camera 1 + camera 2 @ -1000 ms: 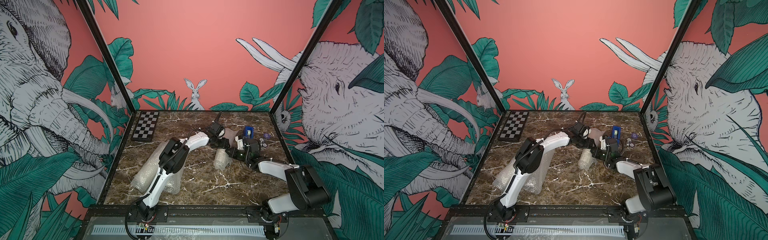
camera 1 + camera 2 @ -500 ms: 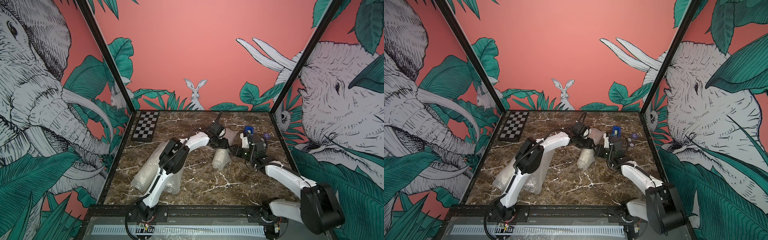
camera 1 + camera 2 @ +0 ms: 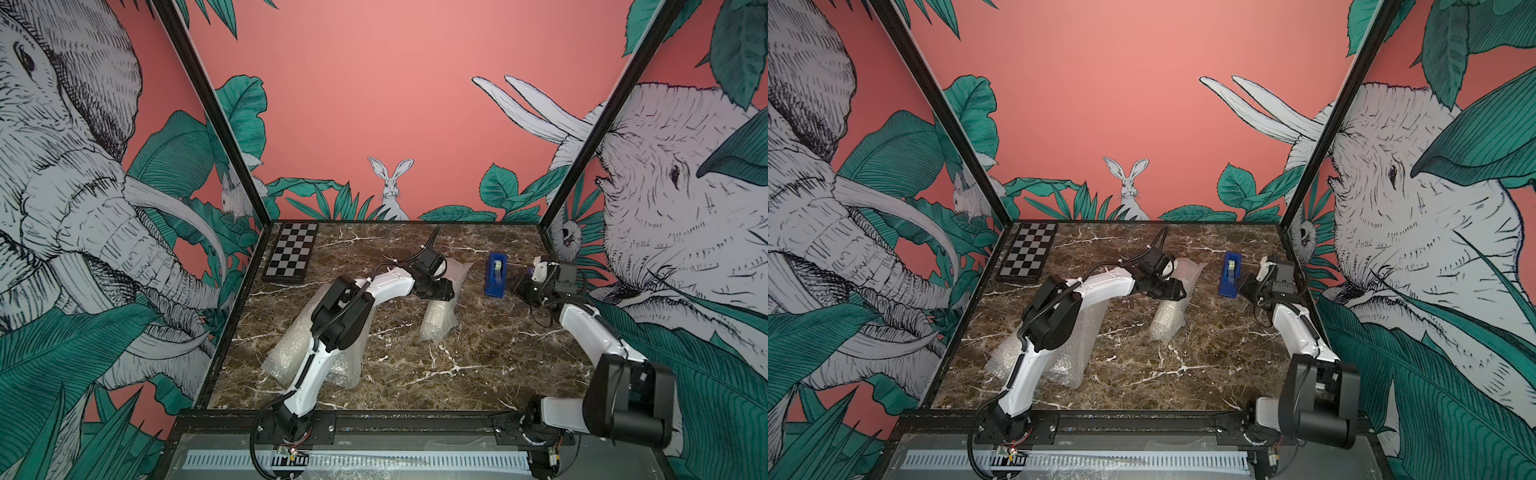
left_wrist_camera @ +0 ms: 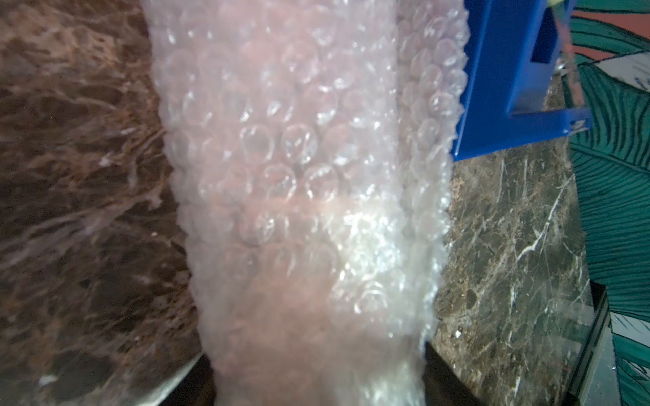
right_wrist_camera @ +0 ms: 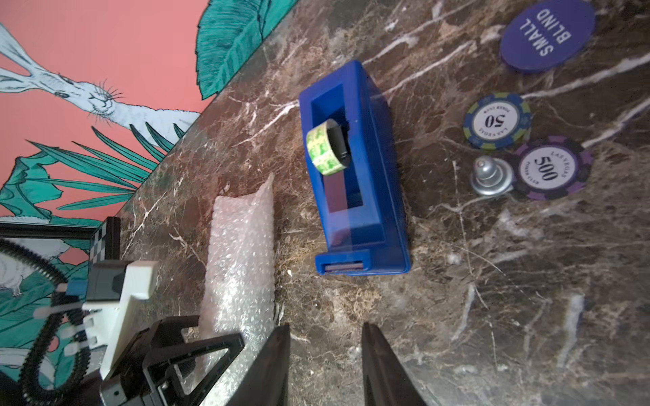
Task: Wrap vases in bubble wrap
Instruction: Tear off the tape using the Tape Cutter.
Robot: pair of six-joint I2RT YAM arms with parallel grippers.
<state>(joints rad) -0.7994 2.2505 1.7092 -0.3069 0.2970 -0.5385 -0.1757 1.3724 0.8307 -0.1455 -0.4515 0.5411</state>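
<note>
My left hand [image 4: 318, 372] pinches the clear bubble-wrap roll [image 4: 299, 175]; my right hand [image 5: 325, 334] is spread near the blue tape dispenser [image 5: 381, 182].

Bubble wrap [image 4: 299, 175] looked clear, soft plastic, bumpy and shiny. The worktop [image 5: 457, 334] was polished brown marble, white-veined, glossy. Tape dispenser [image 5: 387, 218] showed smooth blue plastic, slight sheen. Poker chips [image 5: 497, 121] looked matt; the small silver piece [image 5: 489, 175] beside them gleamed like metal.

My robot-lab booth: jungle-mural walls [image 3: 374, 104] behind my left claw [image 3: 444, 292], marble surface [image 3: 478, 365] beneath it, black mounting rail [image 3: 415, 422].
</note>
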